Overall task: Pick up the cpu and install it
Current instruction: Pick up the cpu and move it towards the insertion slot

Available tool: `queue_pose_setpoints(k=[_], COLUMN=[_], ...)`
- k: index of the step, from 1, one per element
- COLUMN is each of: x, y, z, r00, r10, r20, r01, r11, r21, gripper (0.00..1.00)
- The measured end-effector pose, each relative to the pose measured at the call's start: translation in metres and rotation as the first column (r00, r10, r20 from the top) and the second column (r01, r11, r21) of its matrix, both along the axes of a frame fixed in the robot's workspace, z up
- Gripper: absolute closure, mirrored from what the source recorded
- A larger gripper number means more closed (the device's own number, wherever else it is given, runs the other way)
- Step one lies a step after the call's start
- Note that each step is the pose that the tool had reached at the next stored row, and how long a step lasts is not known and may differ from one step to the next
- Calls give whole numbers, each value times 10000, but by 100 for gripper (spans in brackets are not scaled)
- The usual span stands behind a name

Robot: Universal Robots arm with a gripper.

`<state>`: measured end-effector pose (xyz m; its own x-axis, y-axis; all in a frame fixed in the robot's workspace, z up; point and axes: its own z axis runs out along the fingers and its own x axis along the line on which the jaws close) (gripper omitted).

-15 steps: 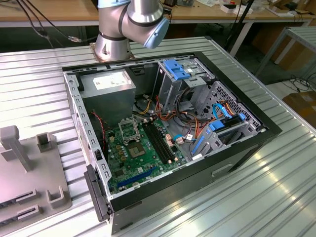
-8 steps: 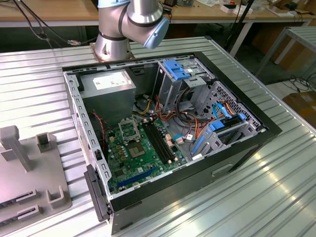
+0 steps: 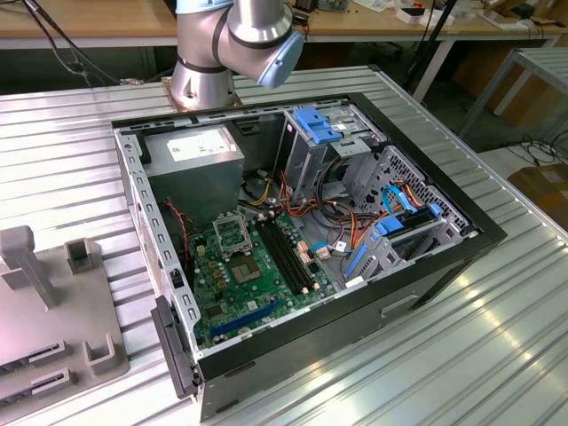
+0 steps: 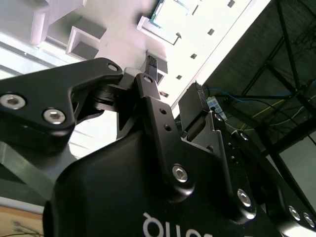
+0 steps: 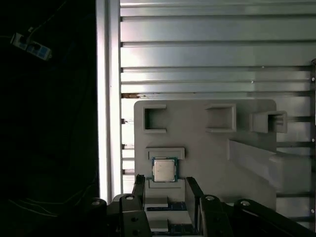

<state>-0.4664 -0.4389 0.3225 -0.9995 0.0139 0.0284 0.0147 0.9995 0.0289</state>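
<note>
Gripper (image 5: 166, 191), partly open and empty, is hovering above the cpu (image 5: 164, 170) on its grey holder (image 5: 207, 153), risking an off-centre pinch tilting it.

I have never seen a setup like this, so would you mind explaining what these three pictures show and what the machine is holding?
This is one robot arm standing on a ribbed metal table. The exterior view, taken from off the arm, shows an open computer case with its green motherboard and square socket. Both wrist views come from cameras riding on the arm. The first wrist view looks at a grey holder where the cpu lies. The second wrist view shows the end effector close up: it is open and holds nothing.
</note>
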Motion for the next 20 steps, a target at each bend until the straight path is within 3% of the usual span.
queue_pose_setpoints(k=[7,13,14,20], x=[-6,-6,-6,-6], y=[13,13,13,13], z=[-113,-121,-121,-122], r00=[10000,10000,10000,10000], r10=[7,7,7,7], r20=[0,0,0,0], r01=[-7,-7,-7,-7], r11=[10000,10000,10000,10000], r21=[-10,-10,-10,-10], gripper=[54,53,47,47])
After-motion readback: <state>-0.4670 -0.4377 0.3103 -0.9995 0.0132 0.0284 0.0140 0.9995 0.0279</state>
